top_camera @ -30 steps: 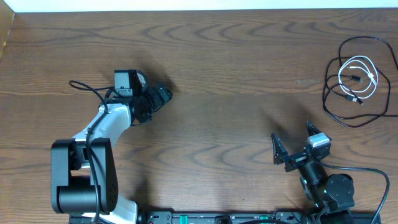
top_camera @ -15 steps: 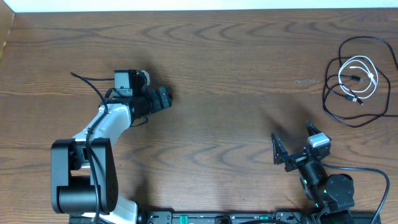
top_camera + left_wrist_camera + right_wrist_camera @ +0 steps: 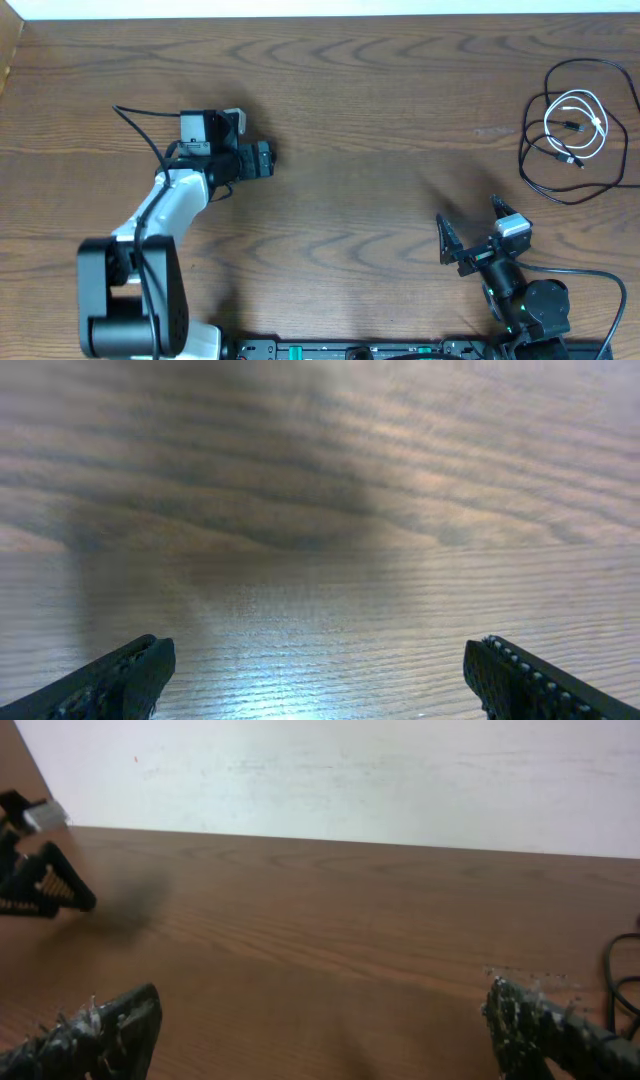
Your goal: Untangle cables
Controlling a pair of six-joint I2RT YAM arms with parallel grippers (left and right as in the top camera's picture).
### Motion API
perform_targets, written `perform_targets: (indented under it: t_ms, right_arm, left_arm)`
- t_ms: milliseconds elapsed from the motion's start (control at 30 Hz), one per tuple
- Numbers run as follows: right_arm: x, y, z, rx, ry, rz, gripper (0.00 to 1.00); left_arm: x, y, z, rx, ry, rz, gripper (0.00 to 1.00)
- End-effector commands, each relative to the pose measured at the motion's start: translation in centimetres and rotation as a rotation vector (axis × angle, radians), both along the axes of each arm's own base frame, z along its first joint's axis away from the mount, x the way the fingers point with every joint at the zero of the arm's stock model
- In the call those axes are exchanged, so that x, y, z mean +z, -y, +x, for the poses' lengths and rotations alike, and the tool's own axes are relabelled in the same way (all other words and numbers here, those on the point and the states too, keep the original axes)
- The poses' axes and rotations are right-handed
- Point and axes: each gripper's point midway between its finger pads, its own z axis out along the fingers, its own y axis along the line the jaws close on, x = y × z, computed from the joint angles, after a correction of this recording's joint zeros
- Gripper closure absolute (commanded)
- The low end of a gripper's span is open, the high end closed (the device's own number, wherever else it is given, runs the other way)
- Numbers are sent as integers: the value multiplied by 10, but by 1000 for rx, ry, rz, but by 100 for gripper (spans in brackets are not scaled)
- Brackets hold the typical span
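Observation:
The black cable (image 3: 552, 185) lies in loose loops at the far right of the table, and its edge shows in the right wrist view (image 3: 612, 982). The shorter white cable (image 3: 583, 99) is coiled inside the black loops, crossing them. My left gripper (image 3: 266, 159) is open and empty over bare wood at the left, far from the cables; its fingertips frame the left wrist view (image 3: 320, 670). My right gripper (image 3: 470, 225) is open and empty near the front right, below and left of the cables; its view (image 3: 320, 1030) shows only wood between the fingers.
The wooden table (image 3: 380, 120) ends at a pale wall strip along the back edge (image 3: 300, 8). The left arm's own thick black wire (image 3: 140, 130) loops out behind its wrist. The arm bases stand at the front edge.
The left gripper has turned and shifted slightly, and its arm wire has swung upward to the left. The right arm and both cables have not moved.

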Motion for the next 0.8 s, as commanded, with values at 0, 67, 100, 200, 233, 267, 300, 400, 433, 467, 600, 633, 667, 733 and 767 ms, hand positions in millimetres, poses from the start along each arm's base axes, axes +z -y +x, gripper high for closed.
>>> perform_targets:
  t_ms: [0,67,100,200,233,267,300,400,433,467,600,633,667,733,767]
  right_arm:
    - [0,0,0,0,2,1,1]
    - [0,0,0,0,1,2,1]
    - [0,0,0,0,1,2,1]
    - [0,0,0,0,1,2,1]
    - [0,0,0,0,1,2,1]
    - [0,0,0,0,2,1,1]
    - [0,0,0,0,1,2,1]
    - [0,0,0,0,1,2,1]
    - [0,0,0,0,2,1,1]
    - [0,0,0,0,2,1,1]
    - [0,0,0,0,2,1,1]
    - [0,0,0,0,1,2,1]
    - [0,0,0,0,1,2,1]
    - [0,0,0,0,2,1,1]
    - [0,0,0,0,1,2,1]
  left_arm:
    - [22,-4,4,-21,76,41,2]
    - [26,-4,2,-29,90,53,2]
    - [26,-7,1,-21,91,64,2]
    - [21,-11,-4,-5,81,88,2]
    - [19,-13,-7,0,75,96,2]
    - [16,-15,-9,7,70,108,2]
    - [13,-18,-11,15,70,120,2]
    - [5,-25,-13,41,97,157,2]
    - [2,-27,-14,47,111,164,2]
    - [-1,-28,-16,54,117,172,2]
    - [-16,-30,-29,61,132,180,2]
    - [-19,-31,-33,63,137,182,2]
    - [-23,-31,-38,66,143,184,2]
    - [-28,-33,-46,73,154,193,2]
    - [-31,-34,-50,78,158,198,2]
